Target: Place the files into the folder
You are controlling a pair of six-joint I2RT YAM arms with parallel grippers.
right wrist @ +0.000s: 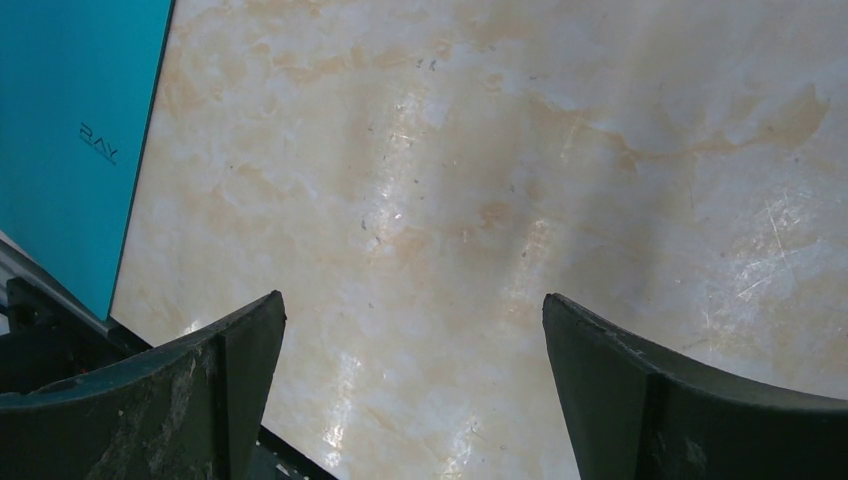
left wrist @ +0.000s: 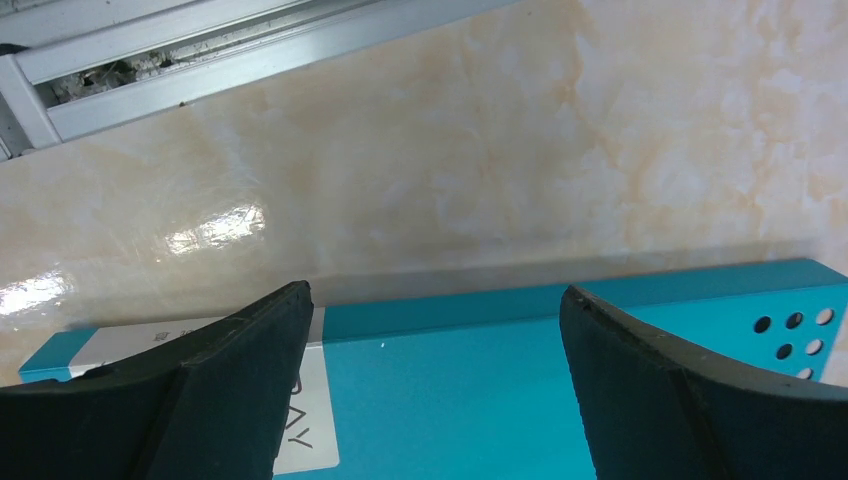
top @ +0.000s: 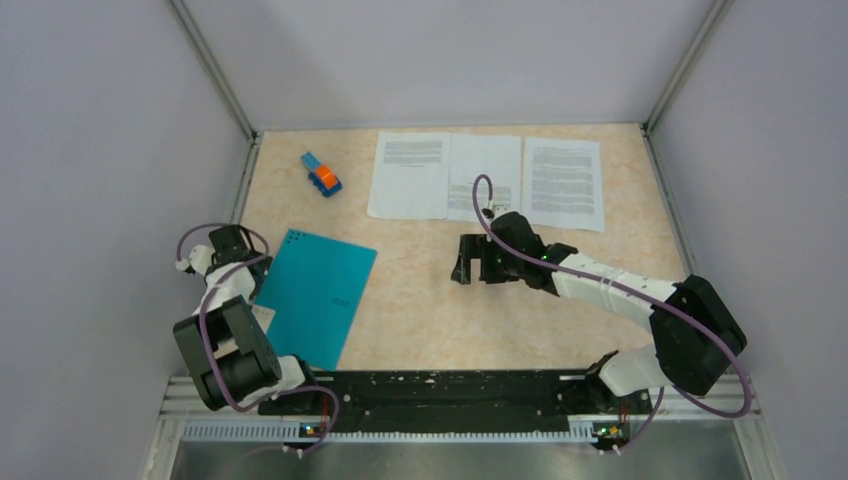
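The teal folder (top: 318, 296) lies shut and flat at the table's near left, its dotted corner toward the back. Three white files (top: 410, 175), (top: 490, 170), (top: 565, 182) lie side by side at the back, the middle one partly hidden by the right arm's cable. My left gripper (top: 250, 275) hangs open over the folder's left edge. In the left wrist view its fingertips (left wrist: 435, 300) straddle the folder (left wrist: 450, 400) near its white label (left wrist: 305, 400) and hold nothing. My right gripper (top: 465, 262) is open above bare table (right wrist: 410, 305), between the folder (right wrist: 70, 130) and the files.
A small blue-and-orange toy block (top: 322, 174) sits at the back left, beside the files. Grey walls with metal rails (top: 240, 190) close in the table on three sides. A black rail (top: 440, 390) carries the arm bases along the near edge.
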